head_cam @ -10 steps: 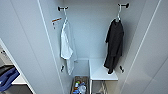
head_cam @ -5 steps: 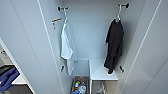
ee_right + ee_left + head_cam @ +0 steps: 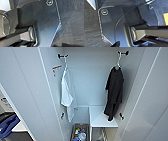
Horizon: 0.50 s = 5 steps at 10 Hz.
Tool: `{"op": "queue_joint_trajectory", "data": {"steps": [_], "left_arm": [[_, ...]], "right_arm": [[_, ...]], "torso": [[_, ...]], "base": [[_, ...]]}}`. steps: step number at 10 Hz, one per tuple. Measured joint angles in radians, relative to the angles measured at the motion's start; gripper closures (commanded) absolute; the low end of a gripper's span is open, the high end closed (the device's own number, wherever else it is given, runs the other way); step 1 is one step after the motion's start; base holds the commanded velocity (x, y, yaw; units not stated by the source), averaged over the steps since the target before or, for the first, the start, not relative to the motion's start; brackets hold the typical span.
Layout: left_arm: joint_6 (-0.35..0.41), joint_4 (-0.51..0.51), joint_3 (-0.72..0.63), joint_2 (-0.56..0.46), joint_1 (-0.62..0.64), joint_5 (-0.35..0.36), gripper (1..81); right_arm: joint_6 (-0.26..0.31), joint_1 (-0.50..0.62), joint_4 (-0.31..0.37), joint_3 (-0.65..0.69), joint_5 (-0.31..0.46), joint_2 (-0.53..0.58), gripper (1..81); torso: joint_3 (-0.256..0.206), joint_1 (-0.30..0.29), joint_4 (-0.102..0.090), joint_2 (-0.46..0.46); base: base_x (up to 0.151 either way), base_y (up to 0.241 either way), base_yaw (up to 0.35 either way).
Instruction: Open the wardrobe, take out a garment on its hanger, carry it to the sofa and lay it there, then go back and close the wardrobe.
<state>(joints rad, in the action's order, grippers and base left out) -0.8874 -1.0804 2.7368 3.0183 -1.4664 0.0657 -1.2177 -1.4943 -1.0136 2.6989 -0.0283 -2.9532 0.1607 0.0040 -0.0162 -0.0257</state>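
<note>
The wardrobe (image 3: 90,84) stands open in front of me, with its left door (image 3: 27,94) and right door (image 3: 150,102) swung wide. Inside on the right, the black garment (image 3: 114,93) hangs limp on its pale hanger (image 3: 118,62), whose hook is over a dark peg. The garment's hem reaches down to a white shelf (image 3: 101,118). Both wrist views look down past the robot's dark plate at grey carpet.
A white top (image 3: 67,94) hangs on a peg at the wardrobe's left side. A basket (image 3: 80,133) of mixed items sits at the bottom, left of the shelf. Blue fabric (image 3: 7,125) lies on a surface at the far left, beyond the left door.
</note>
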Motion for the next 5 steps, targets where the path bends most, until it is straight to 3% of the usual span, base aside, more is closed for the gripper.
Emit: {"op": "queue_joint_trajectory", "data": {"steps": [1,2,5], "left_arm": [[0.0,0.0,0.0,-0.001,-0.01,-0.002,1.0],[0.0,0.0,0.0,-0.001,-0.012,-0.003,1.0],[0.0,0.0,0.0,0.016,-0.017,-0.004,1.0]], "right_arm": [[0.059,-0.007,0.068,0.0,-0.038,0.003,1.0],[0.155,-0.013,0.136,0.0,-0.047,0.004,1.0],[0.553,-0.013,0.481,-0.019,-0.001,0.004,1.0]], "torso": [[0.0,0.0,0.0,0.0],[0.0,0.0,0.0,0.0],[-0.001,-0.001,0.0,-0.001]], "base": [[0.0,0.0,0.0],[0.0,0.0,0.0],[0.0,0.0,0.0]]}}
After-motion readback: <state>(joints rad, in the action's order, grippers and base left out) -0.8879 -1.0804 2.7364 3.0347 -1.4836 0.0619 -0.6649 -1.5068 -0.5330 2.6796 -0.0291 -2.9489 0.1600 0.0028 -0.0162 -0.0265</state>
